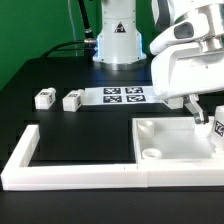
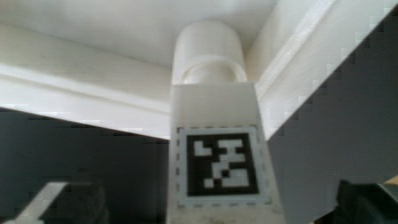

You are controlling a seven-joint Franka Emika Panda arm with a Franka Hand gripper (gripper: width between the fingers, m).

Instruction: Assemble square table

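While the black tabletop (image 1: 80, 130) holds most parts loose, the large white square slab (image 1: 180, 142) lies rimmed face up toward the near edge at the exterior view's right, in the angle of the long white L-shaped border wall (image 1: 70, 172). One round corner hole (image 1: 150, 154) shows open and unfilled at the slab's near left corner. In the wrist view, a white leg block with a black-and-white tag (image 2: 222, 150) points its rounded end into a corner of the slab; in the exterior view that is the near corner at the right edge. How deep it sits cannot be told. The robot's two-finger gripper (image 2: 210, 203) hangs around this leg with its dark fingertips (image 2: 54, 200) spread apart, a gap showing on each side, so it grips nothing. Two more small white tagged leg blocks (image 1: 45, 98) (image 1: 72, 99) lie side by side near the far left of the surface, beside the flat white marker board (image 1: 122, 96). A fourth leg is partly visible at the marker board's right end, under the robot arm. Assembly looks early: one leg being fitted, the others not yet placed.
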